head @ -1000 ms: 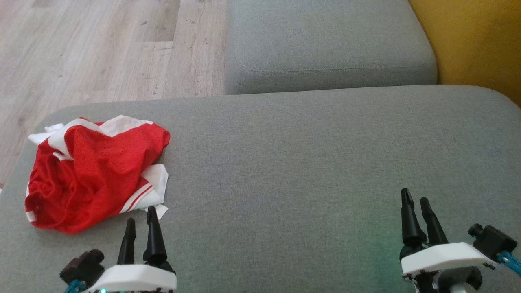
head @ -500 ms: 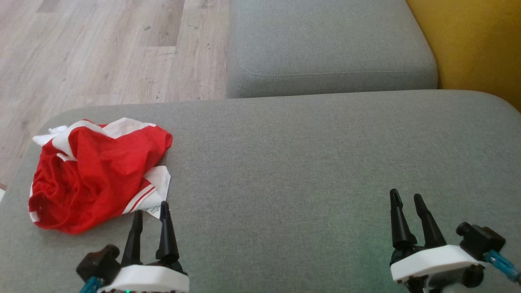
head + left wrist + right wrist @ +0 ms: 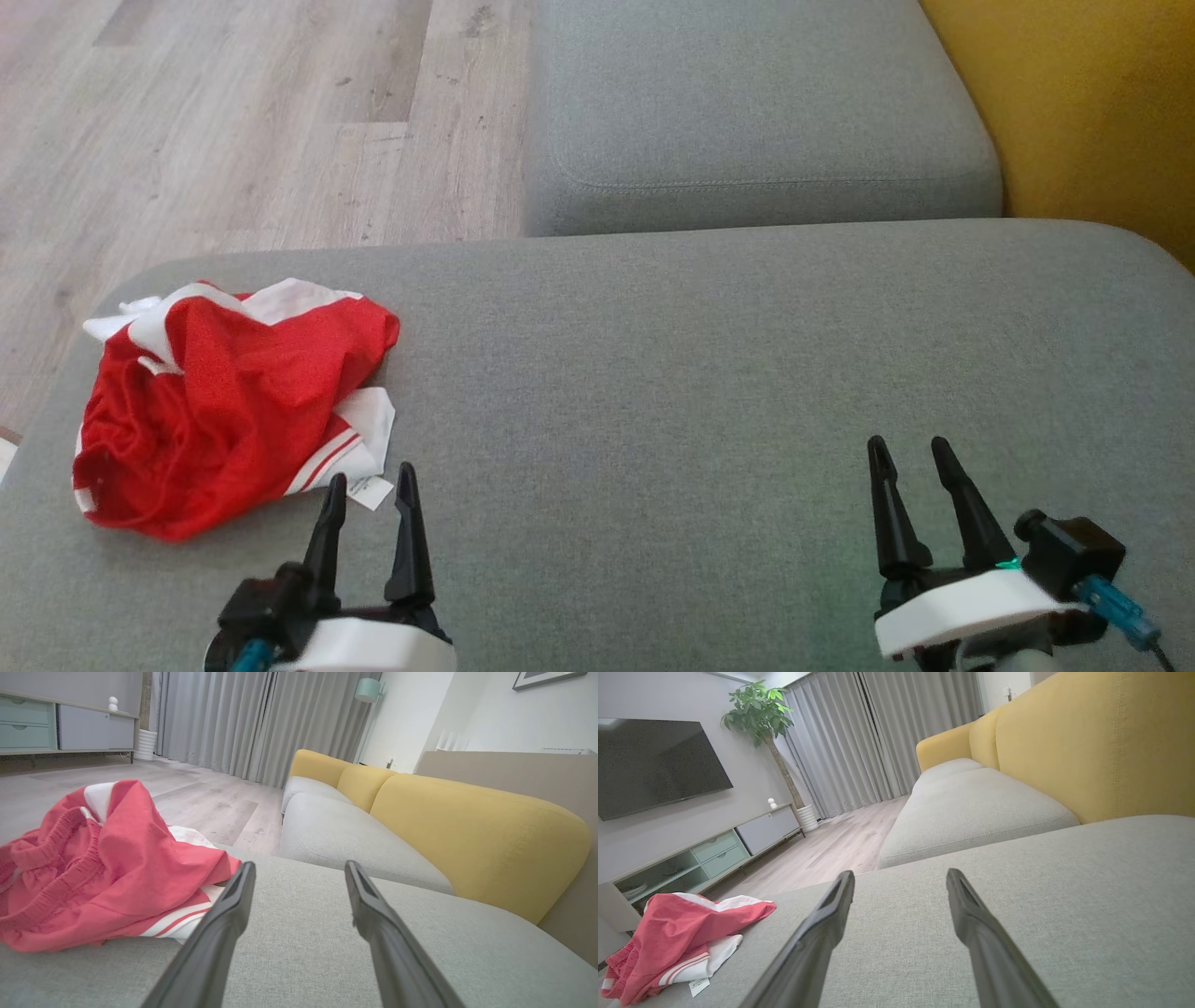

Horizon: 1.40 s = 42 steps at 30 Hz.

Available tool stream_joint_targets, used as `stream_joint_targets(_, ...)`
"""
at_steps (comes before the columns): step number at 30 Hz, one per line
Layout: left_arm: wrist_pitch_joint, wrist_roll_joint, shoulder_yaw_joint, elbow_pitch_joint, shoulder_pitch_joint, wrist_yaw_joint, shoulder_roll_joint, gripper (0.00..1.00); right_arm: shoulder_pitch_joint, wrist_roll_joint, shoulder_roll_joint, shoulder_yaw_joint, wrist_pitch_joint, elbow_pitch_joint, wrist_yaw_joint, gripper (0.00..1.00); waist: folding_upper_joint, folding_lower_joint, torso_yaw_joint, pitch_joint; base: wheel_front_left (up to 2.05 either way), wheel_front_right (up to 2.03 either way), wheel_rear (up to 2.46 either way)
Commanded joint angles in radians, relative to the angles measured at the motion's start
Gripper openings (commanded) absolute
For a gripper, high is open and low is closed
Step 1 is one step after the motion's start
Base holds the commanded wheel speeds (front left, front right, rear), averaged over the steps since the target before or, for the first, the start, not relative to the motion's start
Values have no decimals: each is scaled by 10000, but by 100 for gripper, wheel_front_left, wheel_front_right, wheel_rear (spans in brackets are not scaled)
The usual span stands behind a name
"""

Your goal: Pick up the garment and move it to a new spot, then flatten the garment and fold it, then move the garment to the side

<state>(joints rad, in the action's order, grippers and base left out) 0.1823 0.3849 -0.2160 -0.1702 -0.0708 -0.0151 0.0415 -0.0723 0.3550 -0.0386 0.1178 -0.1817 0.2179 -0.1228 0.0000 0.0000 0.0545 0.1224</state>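
Observation:
The garment (image 3: pixel 224 401) is a crumpled red and white piece lying at the left end of the grey sofa cushion (image 3: pixel 709 373). My left gripper (image 3: pixel 371 476) stands open just to the right of and below its white corner with the small label, its fingers spread and holding nothing. In the left wrist view the garment (image 3: pixel 93 868) bulks to the left of the left fingertip (image 3: pixel 243 877). My right gripper (image 3: pixel 907 450) is open over bare cushion at the lower right, far from the cloth. The right wrist view has the garment (image 3: pixel 682 938) at its lower left.
A second grey cushion (image 3: pixel 747 103) lies beyond, with the yellow sofa back (image 3: pixel 1083 103) at the right. Wooden floor (image 3: pixel 233 121) drops off past the cushion's far-left edge. A low TV cabinet (image 3: pixel 714 854) and a potted plant (image 3: pixel 761 714) stand across the room.
The head camera has shifted, so the whole picture has slid. Both grippers have moved a little rightward and leftward toward the middle and stay open. The garment lies as before.

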Motion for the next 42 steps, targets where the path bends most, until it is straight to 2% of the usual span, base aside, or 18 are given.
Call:
stream_joint_targets(1, 175, -413, 156, 370, 315, -102, 65, 100, 300, -388, -99, 244, -176, -415, -65, 100, 0, 0, 4, 21, 0, 0, 0)
stream_joint_targets(15, 556, -1919, -96, 240, 308, -227, 78, 100, 220, -1832, -110, 216, -560, -366, -74, 100, 0, 0, 91, 239, 0, 0, 0)
stream_joint_targets(23, 791, -2668, -168, -44, 218, -353, 87, 100, 126, -2545, -116, 181, -796, 89, -79, 100, 0, 0, 135, 422, 0, 0, 0)
stream_joint_targets(42, 795, -2425, -42, -366, 102, -250, 87, 100, -13, -2483, -116, 128, -801, 301, -79, 100, 0, 0, 316, 524, 0, 0, 0)
